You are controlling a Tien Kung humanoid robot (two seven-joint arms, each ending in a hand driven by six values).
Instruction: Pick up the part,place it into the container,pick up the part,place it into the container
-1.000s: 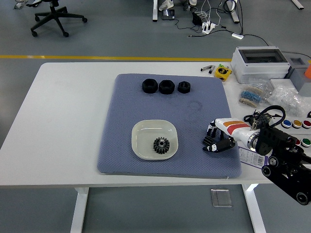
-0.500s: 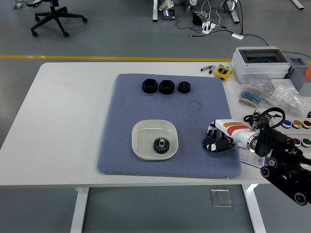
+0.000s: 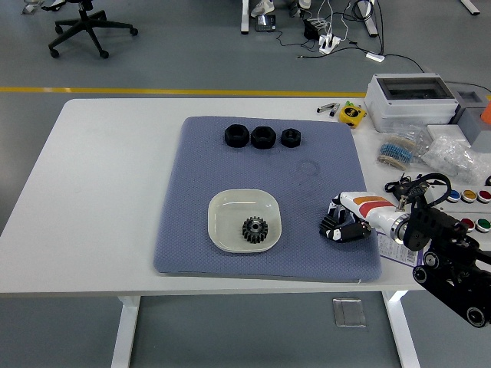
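Observation:
A black gear (image 3: pixel 254 228) lies in the cream square dish (image 3: pixel 224 210) on the blue mat (image 3: pixel 199 176). Three black nut-like parts (image 3: pixel 261 137) sit in a row at the mat's far edge. My right hand (image 3: pixel 343 225) rests low on the mat's right side, right of the dish, its black fingers curled around another black gear. Its white and orange back faces up. The left arm is out of view.
At the table's right stand a grey box with a clear lid (image 3: pixel 407 100), bags of small parts (image 3: pixel 453 157), a yellow object (image 3: pixel 352 114), cables and coloured buttons (image 3: pixel 468 196). A label sheet (image 3: pixel 395 248) lies under my right forearm.
My right hand has drawn back slightly toward the right and lower, and its fingers have curled in tighter. The gear, dish and nuts have not moved.

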